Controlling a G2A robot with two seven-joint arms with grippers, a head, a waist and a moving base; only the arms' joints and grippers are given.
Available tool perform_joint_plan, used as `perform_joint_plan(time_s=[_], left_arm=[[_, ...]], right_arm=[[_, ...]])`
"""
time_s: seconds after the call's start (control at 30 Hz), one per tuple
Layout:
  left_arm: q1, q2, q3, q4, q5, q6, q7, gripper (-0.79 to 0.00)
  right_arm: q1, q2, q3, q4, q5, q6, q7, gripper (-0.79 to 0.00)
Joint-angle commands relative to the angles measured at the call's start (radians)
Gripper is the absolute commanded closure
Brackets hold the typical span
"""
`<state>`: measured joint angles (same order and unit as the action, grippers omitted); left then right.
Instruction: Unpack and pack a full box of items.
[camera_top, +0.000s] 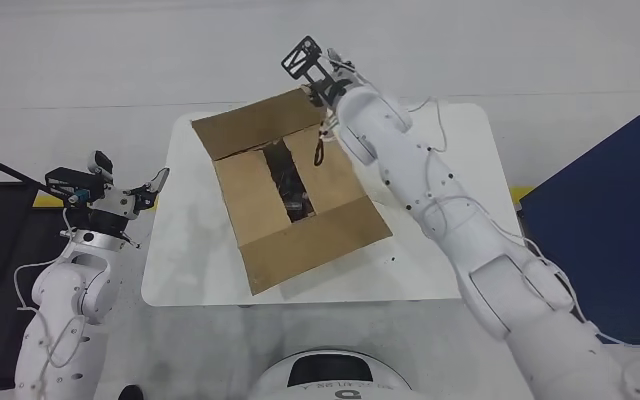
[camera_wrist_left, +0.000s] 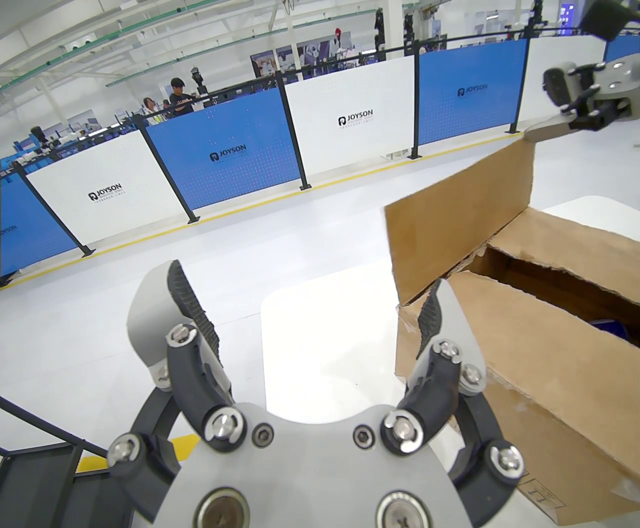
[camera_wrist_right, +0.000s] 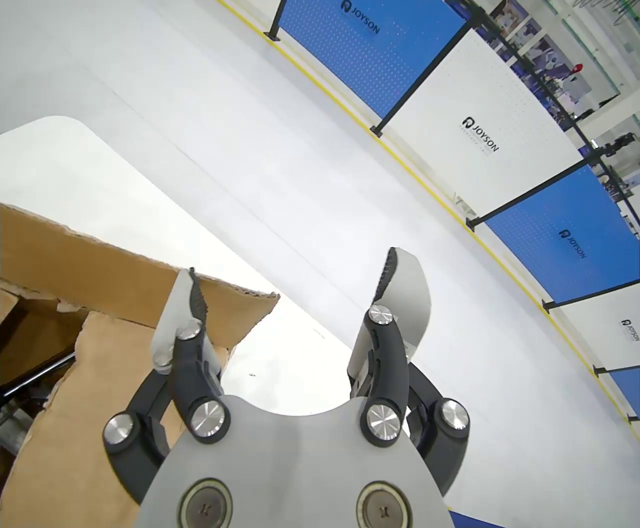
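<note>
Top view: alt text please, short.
A cardboard box sits on a white table, flaps parted over a dark central gap. The right gripper, open, is at the box's far corner; the left gripper, open, is beside the table's left edge.

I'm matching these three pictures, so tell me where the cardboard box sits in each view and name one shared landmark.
Top view: cardboard box in the middle of the white table, flaps open.
Left wrist view: cardboard box just past one finger of the left gripper.
Right wrist view: cardboard box behind one finger of the right gripper.
Shared landmark: the raised flap by the right gripper.
</note>
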<state>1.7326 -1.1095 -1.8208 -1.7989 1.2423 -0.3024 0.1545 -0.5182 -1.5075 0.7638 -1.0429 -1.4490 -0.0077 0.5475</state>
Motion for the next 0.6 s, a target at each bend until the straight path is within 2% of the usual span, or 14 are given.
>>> perform_joint_plan(time_s=[0.0, 0.07, 0.13, 0.17, 0.27, 0.4, 0.57], left_arm=[[0.000, 0.000, 0.000, 0.000, 0.000, 0.000, 0.000, -0.785], [0.000, 0.000, 0.000, 0.000, 0.000, 0.000, 0.000, -0.785], [-0.004, 0.000, 0.003, -0.018, 0.033, 0.014, 0.003, -0.785], [-0.011, 0.000, 0.008, -0.031, 0.056, 0.024, -0.001, -0.785], [-0.063, 0.000, 0.047, -0.049, 0.090, 0.031, -0.036, -0.785], [-0.209, 0.002, 0.130, -0.010, 0.123, -0.032, -0.142, -0.785], [-0.412, -0.001, 0.247, 0.149, 0.154, -0.086, -0.276, -0.785]], right_arm=[[0.046, -0.030, -0.036, 0.099, 0.033, 0.004, -0.010, -0.496], [0.077, -0.057, -0.064, 0.164, 0.060, 0.002, -0.032, -0.502], [0.093, -0.077, -0.084, 0.208, 0.069, 0.003, -0.053, -0.570], [0.096, -0.083, -0.090, 0.221, 0.070, 0.004, -0.065, -0.643], [0.089, -0.088, -0.083, 0.233, 0.077, -0.006, -0.098, -0.693], [0.055, -0.070, -0.043, 0.190, 0.069, -0.038, -0.111, -0.714], [-0.037, -0.026, 0.017, 0.033, 0.001, -0.093, -0.069, -0.739]])
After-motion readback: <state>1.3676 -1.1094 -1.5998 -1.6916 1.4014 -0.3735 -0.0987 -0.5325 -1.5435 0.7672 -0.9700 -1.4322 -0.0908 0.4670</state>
